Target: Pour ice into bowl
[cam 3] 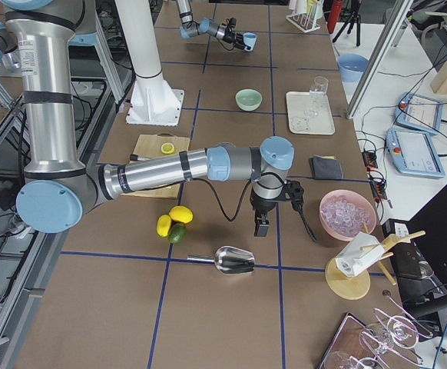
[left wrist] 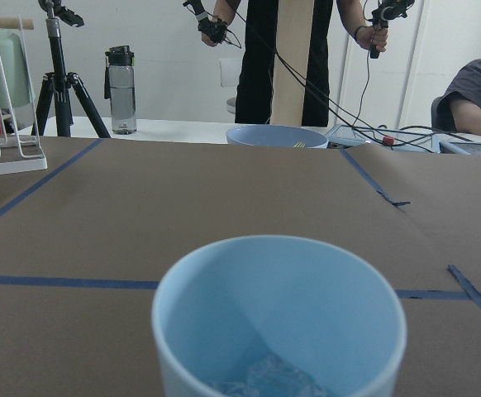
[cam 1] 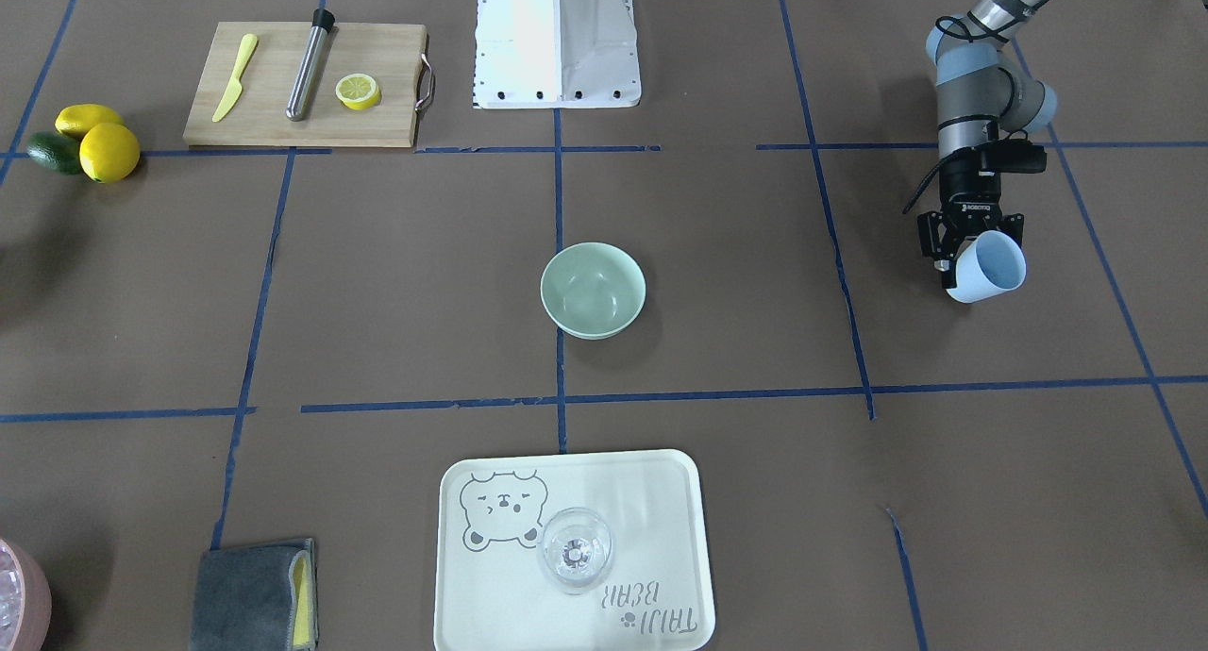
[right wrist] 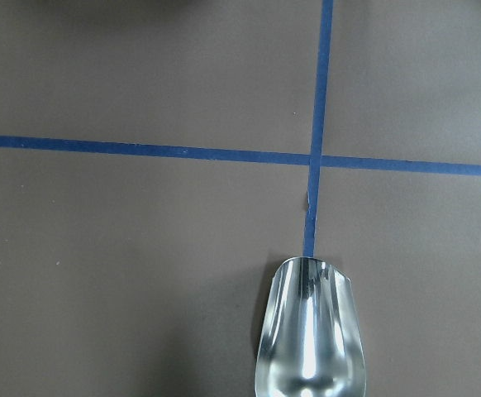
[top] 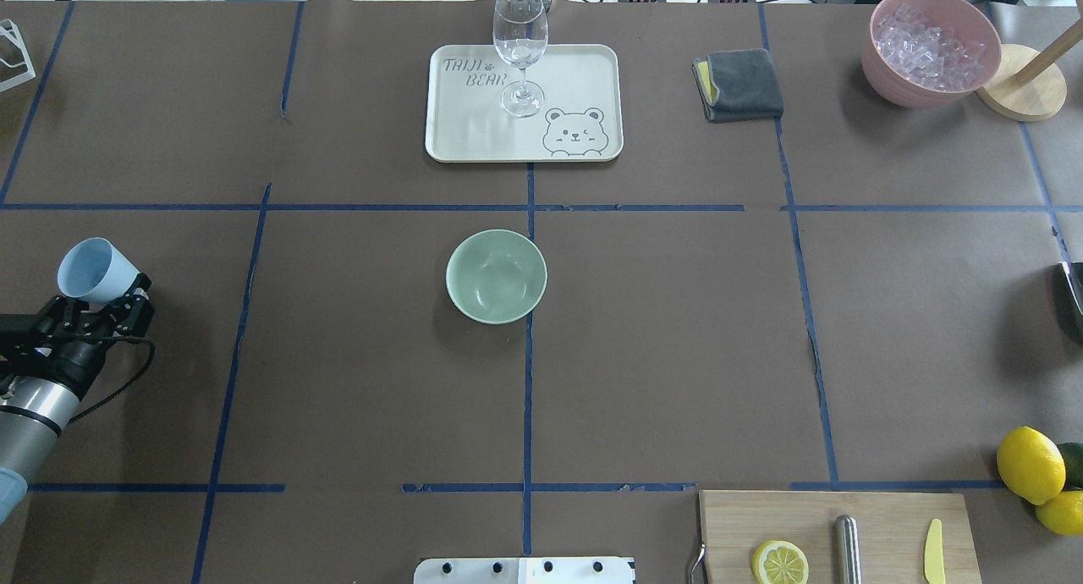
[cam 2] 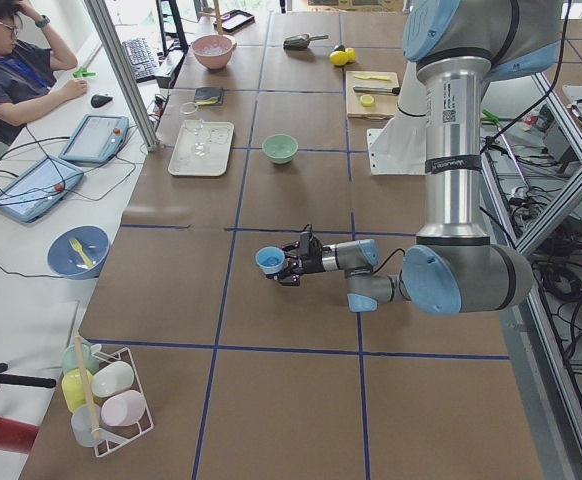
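The pale mint-green bowl [top: 496,276] stands empty at the table's middle; it also shows in the front view [cam 1: 593,290]. My left gripper [top: 100,300] is far to the bowl's left, shut on a light blue cup [top: 93,269] that it holds tilted above the table [cam 1: 986,264]. The left wrist view looks into the cup [left wrist: 278,314] and shows a few clear ice cubes [left wrist: 265,382] at its bottom. My right gripper [cam 3: 262,223] shows in the right side view, above a metal scoop [right wrist: 311,331]. I cannot tell whether it is open or shut.
A pink container of ice [top: 931,46] stands far right. A cream tray [top: 584,76] holds a wine glass [top: 519,42]. A grey cloth [top: 740,83] lies beside the tray. A cutting board [top: 880,516] with a lemon half and lemons [top: 1030,464] are near right.
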